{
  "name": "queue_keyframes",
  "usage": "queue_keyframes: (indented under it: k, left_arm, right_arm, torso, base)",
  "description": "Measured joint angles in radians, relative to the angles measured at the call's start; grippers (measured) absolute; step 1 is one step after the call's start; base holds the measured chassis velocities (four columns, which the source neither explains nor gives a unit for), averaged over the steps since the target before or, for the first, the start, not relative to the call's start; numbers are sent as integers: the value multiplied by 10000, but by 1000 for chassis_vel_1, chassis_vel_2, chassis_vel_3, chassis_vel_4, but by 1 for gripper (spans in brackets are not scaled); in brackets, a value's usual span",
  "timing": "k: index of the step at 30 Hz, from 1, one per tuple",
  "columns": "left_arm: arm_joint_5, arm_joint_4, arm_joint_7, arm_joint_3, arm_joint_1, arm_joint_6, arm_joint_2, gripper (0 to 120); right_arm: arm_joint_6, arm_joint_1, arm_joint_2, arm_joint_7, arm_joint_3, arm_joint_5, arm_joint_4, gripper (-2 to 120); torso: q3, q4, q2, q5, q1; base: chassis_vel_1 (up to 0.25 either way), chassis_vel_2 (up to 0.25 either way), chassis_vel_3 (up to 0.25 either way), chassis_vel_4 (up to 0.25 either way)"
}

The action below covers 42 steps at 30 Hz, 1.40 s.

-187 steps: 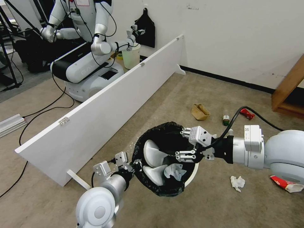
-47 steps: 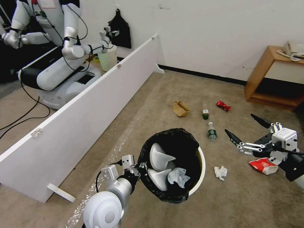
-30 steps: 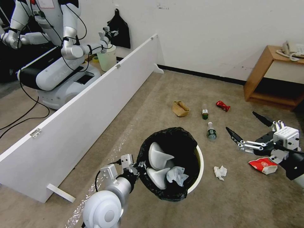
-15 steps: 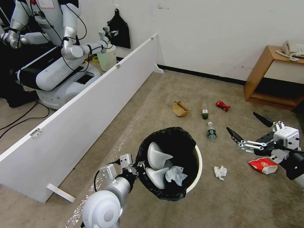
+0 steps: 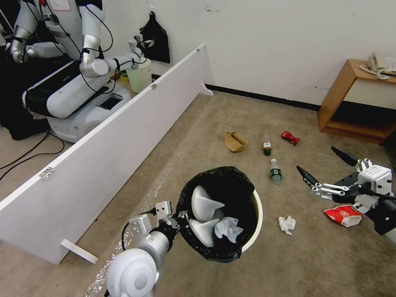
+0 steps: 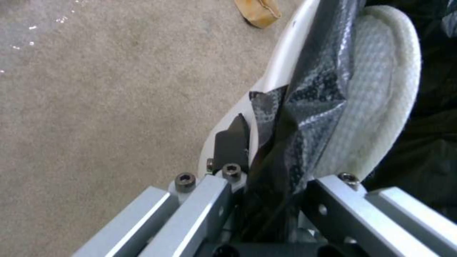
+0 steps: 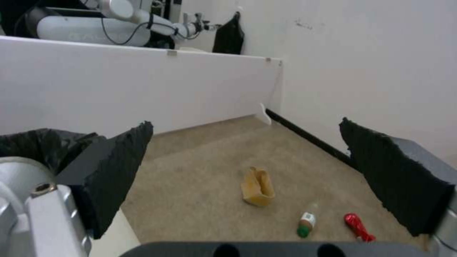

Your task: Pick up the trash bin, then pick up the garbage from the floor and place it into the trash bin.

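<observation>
The right gripper (image 5: 326,171) hangs with its black fingers spread wide and nothing between them, high over the carpet on the robot's right, well above the red-white snack packet (image 5: 343,215) that lies there. The crumpled tissue (image 5: 286,224) sits between that packet and the trash bin (image 5: 257,206), and further out lie two green-labelled bottles (image 5: 275,171), a tan paper bag (image 5: 235,141) and a crushed red wrapper (image 5: 291,137) — all well apart from the claw. The packet looks light, crinkly and slick (my guess is it would slide off a shallow pinch), so I'd take it across its puffed middle or a crimped end; the tissue is soft and would squash to almost nothing, and the bottles look likely to roll unless caught across the body. The right arm reaches in from the side with its forearm nearly level and the fingers pointing forward and toward the paper bag. The left gripper (image 5: 178,215) is clamped on the near rim of the bin, pinching the black bag (image 6: 305,107) against the white plastic wall — its arm bent close in front of the robot. Inside the bin two white slippers (image 5: 204,205) and a blue mask (image 5: 229,229) already rest; the bin looks stiff yet light.
</observation>
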State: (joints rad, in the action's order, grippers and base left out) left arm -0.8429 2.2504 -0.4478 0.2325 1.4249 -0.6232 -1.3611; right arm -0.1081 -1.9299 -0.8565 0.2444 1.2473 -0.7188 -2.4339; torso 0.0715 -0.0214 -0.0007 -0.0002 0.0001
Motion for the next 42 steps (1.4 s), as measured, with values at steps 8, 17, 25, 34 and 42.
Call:
queue_keyframes:
  k: [8, 17, 25, 34, 42]
  left_arm:
    - [-1, 3, 0, -2, 5, 5, 8, 2]
    - [4, -30, -4, -11, -12, 59, -7, 2]
    - [9, -66, -10, 2, -18, 107, -16, 2]
    - [3, -91, -10, 16, -41, 115, -7, 2]
    - [1, -92, -10, 24, -42, 115, 5, 2]
  right_arm:
    - [-9, 0, 5, 3, 8, -53, 1, 100]
    - [60, 0, 13, -2, -26, -153, 27, 100]
    - [-6, 10, 39, 3, -30, -326, 21, 100]
    - [37, 21, 46, 46, 5, -402, 68, 100]
    - [131, 16, 9, 90, -21, -394, 102, 100]
  torso:
    - [0, 0, 1, 0, 0]
    - [0, 0, 0, 0, 0]
    - [0, 1, 0, 0, 0]
    - [0, 1, 0, 0, 0]
    - [0, 0, 0, 0, 0]
  base:
    - [0, 0, 0, 0]
    - [-63, 58, 47, -56]
    - [-45, 59, 53, -67]
    - [0, 0, 0, 0]
    - [0, 0, 0, 0]
